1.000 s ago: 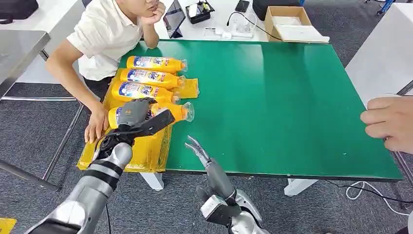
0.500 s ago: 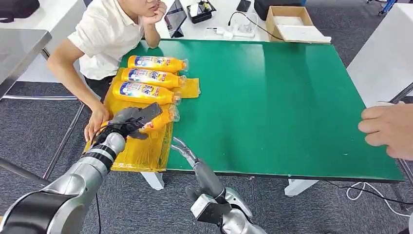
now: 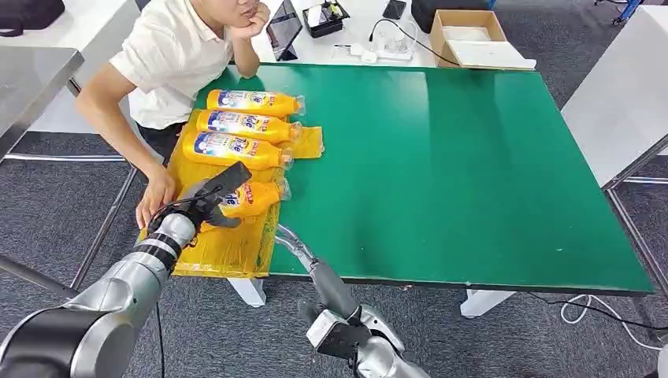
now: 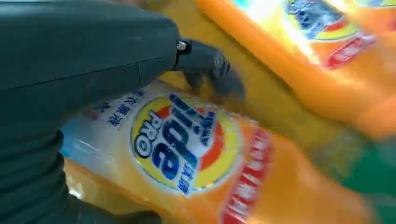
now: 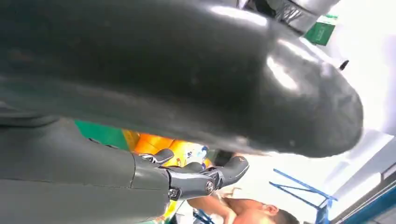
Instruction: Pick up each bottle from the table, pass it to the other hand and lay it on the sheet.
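Step in hand: laying the fourth bottle down on the yellow sheet, as I judge it from where things lie.
Left robot hand: opened around the label end of that bottle, letting it go, low over the sheet near the bench's left edge; the left wrist view shows the thumb over the label and the body lying nearly flat.
Right robot hand: holding nothing, fingers loosely extended, just off the bench's front edge beside the sheet's near corner.
Bottles already down: three lie side by side across the far part of the sheet, caps toward the green middle of the bench.
Where the fourth bottle sits: next in the row, nearer the front edge than the third, cap pointing the same way; whether it rests on the sheet I cannot tell.
Doing it well: keep it parallel to the others, be sure its whole length bears on the sheet, then draw the open hand away gently so it does not roll toward the front edge.
Watch for: a person's hand resting at the sheet's left edge, close to the robot's wrist.
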Controlling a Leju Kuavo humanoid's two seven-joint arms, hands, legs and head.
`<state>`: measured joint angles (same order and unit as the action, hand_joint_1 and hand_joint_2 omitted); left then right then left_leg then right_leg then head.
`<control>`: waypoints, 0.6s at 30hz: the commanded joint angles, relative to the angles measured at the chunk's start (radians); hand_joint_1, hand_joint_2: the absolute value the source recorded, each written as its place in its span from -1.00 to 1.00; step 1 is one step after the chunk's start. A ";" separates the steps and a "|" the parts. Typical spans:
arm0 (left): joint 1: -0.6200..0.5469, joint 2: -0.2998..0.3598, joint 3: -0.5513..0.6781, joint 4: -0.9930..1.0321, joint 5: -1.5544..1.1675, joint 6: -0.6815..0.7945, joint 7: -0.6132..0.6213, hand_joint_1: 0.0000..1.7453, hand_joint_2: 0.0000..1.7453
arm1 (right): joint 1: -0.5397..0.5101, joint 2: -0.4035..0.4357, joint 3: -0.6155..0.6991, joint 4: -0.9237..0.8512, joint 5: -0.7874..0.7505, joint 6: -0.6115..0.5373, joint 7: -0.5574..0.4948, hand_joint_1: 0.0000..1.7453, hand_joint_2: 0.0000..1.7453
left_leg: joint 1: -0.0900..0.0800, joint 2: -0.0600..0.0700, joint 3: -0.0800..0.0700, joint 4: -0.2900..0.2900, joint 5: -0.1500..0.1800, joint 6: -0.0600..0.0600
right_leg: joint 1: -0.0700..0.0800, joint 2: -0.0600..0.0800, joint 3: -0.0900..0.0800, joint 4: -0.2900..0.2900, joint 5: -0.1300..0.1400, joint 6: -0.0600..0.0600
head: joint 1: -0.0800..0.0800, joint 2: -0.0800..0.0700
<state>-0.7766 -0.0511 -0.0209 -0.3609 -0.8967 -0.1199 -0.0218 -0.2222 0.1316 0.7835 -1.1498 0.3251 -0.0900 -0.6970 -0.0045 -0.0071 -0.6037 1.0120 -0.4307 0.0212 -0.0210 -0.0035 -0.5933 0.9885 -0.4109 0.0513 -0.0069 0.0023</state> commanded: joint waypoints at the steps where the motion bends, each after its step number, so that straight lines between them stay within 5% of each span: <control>1: 0.016 0.009 0.162 0.068 0.150 -0.227 -0.199 -1.00 1.00 | -0.064 -0.049 0.115 0.061 -0.059 -0.043 -0.001 -1.00 -1.00 | 0.001 0.002 0.004 -0.001 -0.001 -0.001 | 0.001 0.002 0.004 -0.002 0.000 -0.002 | 0.000 0.000; 12: 0.079 -0.055 0.042 -0.088 0.173 -0.097 -0.327 -1.00 1.00 | -0.048 -0.062 0.112 0.059 -0.067 -0.096 -0.001 -1.00 -1.00 | 0.001 -0.001 0.003 -0.001 -0.001 -0.001 | 0.001 -0.001 0.004 -0.002 -0.001 -0.002 | 0.000 0.000; 18: 0.448 -0.134 0.029 -0.798 0.773 -0.116 -0.379 -1.00 1.00 | 0.054 -0.100 0.043 -0.088 -0.052 -0.167 -0.001 -1.00 -1.00 | 0.001 0.002 0.004 -0.001 -0.003 -0.001 | 0.002 0.001 0.005 -0.004 -0.002 -0.002 | 0.000 0.000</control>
<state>-0.6373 -0.1146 0.0580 -0.5281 -0.5482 -0.1833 -0.4060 -0.2325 0.0970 0.8630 -1.1334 0.2813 -0.1986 -0.6970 -0.0050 -0.0061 -0.6044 1.0120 -0.4309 0.0213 -0.0213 -0.0034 -0.5945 0.9882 -0.4108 0.0513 -0.0072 0.0023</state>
